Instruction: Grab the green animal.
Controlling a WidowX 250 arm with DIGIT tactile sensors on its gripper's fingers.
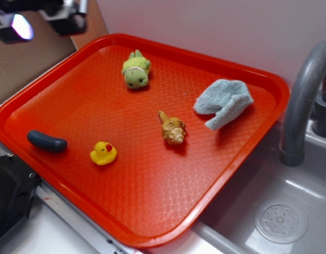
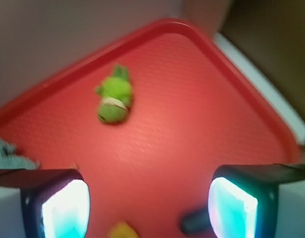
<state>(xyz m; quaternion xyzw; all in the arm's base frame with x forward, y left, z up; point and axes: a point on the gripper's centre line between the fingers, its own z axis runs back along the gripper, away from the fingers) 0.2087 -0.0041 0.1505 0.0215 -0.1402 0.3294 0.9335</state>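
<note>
green animal beyond spread fingers, seemingly clear

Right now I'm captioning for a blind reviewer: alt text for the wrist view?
A green animal lies on a red tray, ahead of the open gripper, whose two fingers frame the bottom edge. The image is blurred.

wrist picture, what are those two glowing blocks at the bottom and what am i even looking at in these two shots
Those blocks are the two fingers of a robot arm's claw, seen from a camera on its wrist. They stand wide apart, holding nothing. The other picture looks down from outside at the same red tray beside a sink. On the tray lie a green plush animal, a yellow duck, a seashell, a blue cloth and a dark oblong thing. The claw hangs above the tray, short of the green animal.
</note>
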